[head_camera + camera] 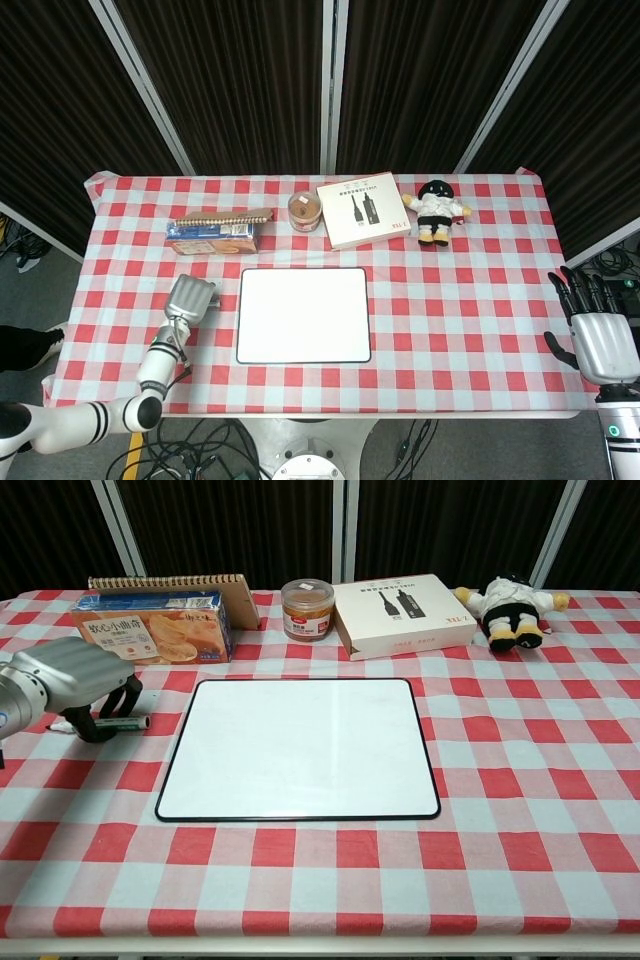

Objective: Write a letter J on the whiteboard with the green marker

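Observation:
The blank whiteboard (pixel 303 315) (pixel 298 748) lies flat in the middle of the checked tablecloth. Just left of it, the green marker (pixel 128 721) lies on the cloth, its tip pointing away from the board. My left hand (pixel 190 298) (pixel 70 675) sits low over the marker, and its dark fingers (pixel 112 702) curl down around the barrel. From the head view the marker's end sticks out from under that hand. My right hand (pixel 598 338) hangs off the table's right edge with fingers spread and nothing in it.
Along the back stand a snack box (pixel 152 632) with a spiral notebook (pixel 170 582) behind it, a small jar (pixel 307 608), a white cable box (pixel 403 614) and a plush doll (pixel 508 608). The table's front edge (pixel 320 942) runs close below the whiteboard.

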You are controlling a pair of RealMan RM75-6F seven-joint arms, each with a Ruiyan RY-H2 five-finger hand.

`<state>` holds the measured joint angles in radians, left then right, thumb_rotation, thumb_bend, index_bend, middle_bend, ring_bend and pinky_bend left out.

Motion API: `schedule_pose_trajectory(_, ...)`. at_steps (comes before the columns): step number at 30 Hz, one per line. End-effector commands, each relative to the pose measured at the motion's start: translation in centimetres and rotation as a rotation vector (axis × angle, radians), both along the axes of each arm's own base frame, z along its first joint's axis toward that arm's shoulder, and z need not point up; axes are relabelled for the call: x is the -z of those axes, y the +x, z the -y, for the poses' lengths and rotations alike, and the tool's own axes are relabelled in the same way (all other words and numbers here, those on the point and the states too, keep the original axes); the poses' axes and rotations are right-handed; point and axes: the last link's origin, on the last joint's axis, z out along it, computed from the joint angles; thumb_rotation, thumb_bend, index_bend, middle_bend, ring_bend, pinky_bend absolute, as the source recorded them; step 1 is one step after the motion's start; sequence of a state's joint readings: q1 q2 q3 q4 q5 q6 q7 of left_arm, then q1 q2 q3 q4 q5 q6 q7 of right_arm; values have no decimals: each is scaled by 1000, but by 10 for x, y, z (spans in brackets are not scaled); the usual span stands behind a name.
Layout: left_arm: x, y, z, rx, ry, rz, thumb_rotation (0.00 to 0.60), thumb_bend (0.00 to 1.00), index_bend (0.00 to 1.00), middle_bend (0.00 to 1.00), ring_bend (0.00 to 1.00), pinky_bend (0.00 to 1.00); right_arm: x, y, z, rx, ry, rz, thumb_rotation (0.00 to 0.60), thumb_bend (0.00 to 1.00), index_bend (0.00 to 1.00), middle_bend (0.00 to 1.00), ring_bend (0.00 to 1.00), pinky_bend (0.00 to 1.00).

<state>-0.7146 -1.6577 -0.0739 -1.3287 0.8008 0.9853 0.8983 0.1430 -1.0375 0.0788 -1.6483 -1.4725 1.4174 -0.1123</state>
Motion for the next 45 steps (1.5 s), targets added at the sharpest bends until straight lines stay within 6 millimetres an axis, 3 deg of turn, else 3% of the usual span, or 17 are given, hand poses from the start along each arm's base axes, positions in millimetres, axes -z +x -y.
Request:
schedule_pose_trajectory(1,0,0,0,-2,-3,9,600,376,520,541,843,930,0,0,0,0,0,0,600,207,0,19,0,0)
schedule_pose_trajectory(7,-17,13,0,25,48,163,600,415,543,574,851,931,-1,1,-1,-5,-6,-2,600,207,0,19,0,0)
schedule_pose_trajectory(12,-37,41,4,2,47,528,600,416,544,576,846,930,-1,1,-3,-5,-7,0,600,207,0,19,0,0)
schedule_pose_trajectory(16,-30,63,10,-57,-59,843,600,416,544,576,842,923,0,0,-4,-3,-6,4,600,207,0,19,0,0)
schedule_pose_trajectory(19,-17,70,10,-48,-110,935,600,416,543,576,841,917,-1,-1,-5,0,-4,3,600,207,0,19,0,0)
schedule_pose_trajectory(27,17,79,6,3,-176,997,600,415,536,565,825,902,-1,-1,-6,3,-2,1,600,205,0,19,0,0)
schedule_pose_trajectory(32,28,80,-2,105,-173,894,600,415,536,566,824,900,1,-1,-4,3,3,3,600,204,0,19,0,0)
schedule_pose_trajectory(45,32,76,-9,151,-178,798,600,416,536,573,824,898,0,-5,-5,15,-3,8,600,198,0,19,0,0)
